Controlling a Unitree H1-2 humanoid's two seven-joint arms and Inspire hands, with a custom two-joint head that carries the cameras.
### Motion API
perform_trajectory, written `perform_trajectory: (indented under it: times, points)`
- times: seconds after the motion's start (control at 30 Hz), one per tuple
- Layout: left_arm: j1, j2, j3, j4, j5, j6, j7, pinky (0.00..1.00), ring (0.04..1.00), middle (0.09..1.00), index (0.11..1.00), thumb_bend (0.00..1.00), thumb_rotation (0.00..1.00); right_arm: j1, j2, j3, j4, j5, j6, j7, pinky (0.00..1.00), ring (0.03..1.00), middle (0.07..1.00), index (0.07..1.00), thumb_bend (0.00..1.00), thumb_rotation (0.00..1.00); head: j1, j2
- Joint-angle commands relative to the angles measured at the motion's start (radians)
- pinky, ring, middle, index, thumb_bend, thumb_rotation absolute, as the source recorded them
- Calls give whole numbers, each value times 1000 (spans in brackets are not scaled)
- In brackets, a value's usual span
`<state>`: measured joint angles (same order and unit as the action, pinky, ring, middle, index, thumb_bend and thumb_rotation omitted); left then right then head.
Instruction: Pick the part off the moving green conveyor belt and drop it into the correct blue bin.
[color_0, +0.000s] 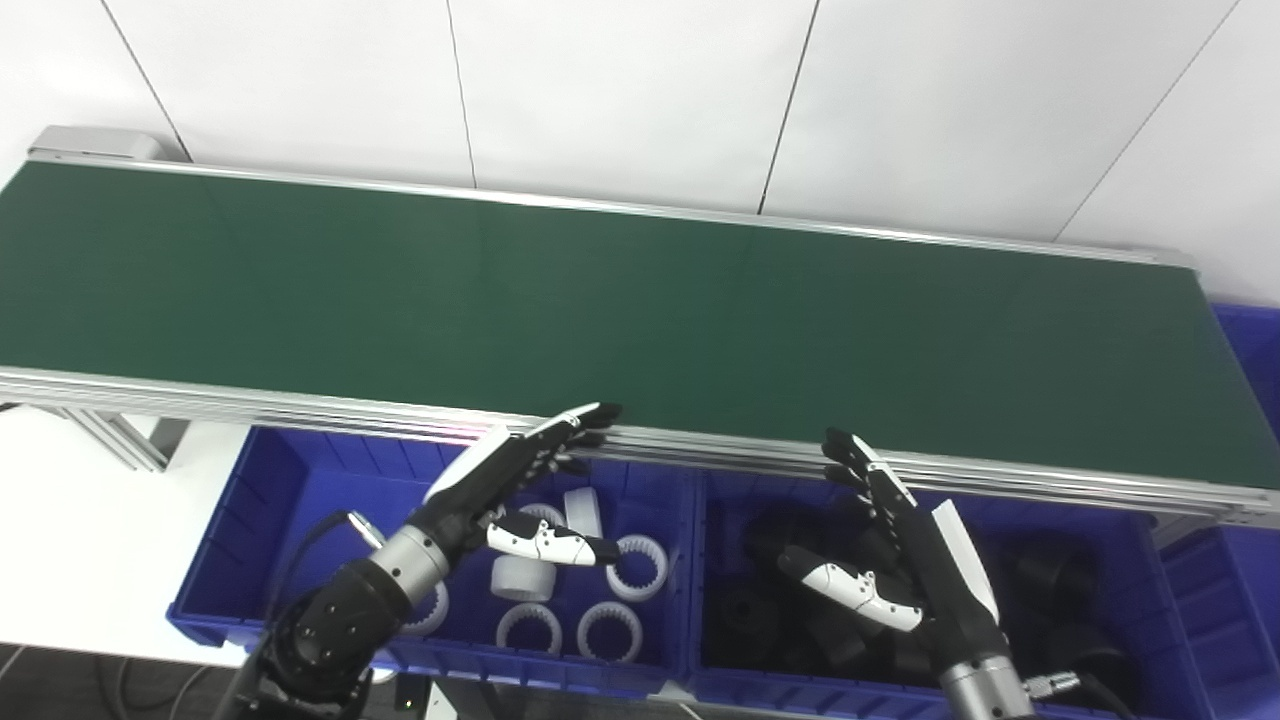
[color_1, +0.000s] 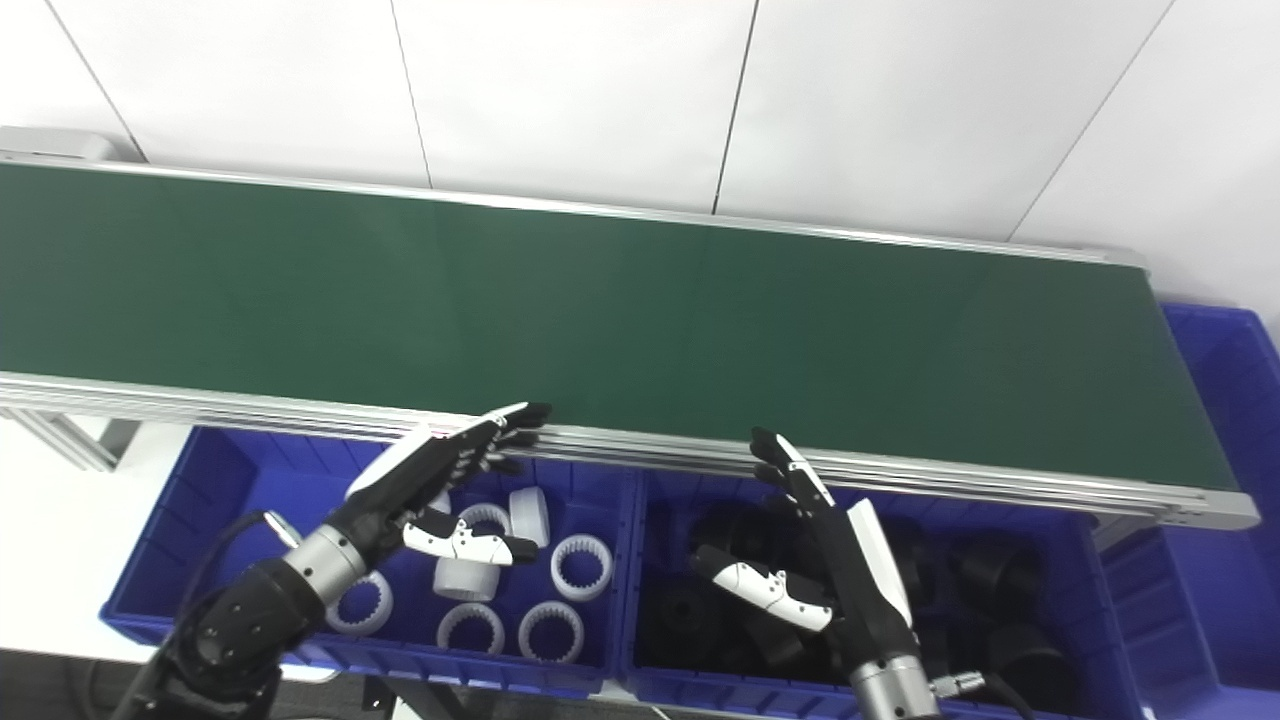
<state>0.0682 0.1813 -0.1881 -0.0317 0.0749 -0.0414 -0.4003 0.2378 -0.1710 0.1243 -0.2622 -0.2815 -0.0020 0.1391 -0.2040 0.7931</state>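
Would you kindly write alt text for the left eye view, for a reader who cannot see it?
Both robot hands, left hand and right hand, hover open and hold nothing over two blue bins, below a green conveyor belt with no part on it. The left bin holds white toothed rings; the right bin holds black parts.

I count one green conveyor belt (color_0: 640, 310), two blue bins (color_0: 280, 500) just under my two hands, and a third past my right hand (color_0: 905, 560). Below my left hand (color_0: 500, 480), roughly seven white rings (color_0: 637, 567); the black parts (color_1: 990, 570) blur together.
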Motion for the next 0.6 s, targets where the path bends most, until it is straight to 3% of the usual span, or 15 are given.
perform_trajectory:
  times: [0.0,0.3,0.57]
  points:
    - [-7,0,20,-10,-51,-48,10,803,882,929,933,829,216,-5,5,2,-19,9,-18,-8,788,868,911,927,766,516,-3,1]
    - [3,-14,37,1,-108,-42,25,771,856,903,919,810,209,0,5,2,-26,0,-4,-9,797,871,905,925,777,526,7,-2]
    - [0,-21,40,17,-89,-54,38,773,861,903,910,802,203,-7,6,4,-13,-8,-14,-11,797,869,901,920,773,519,2,-15]
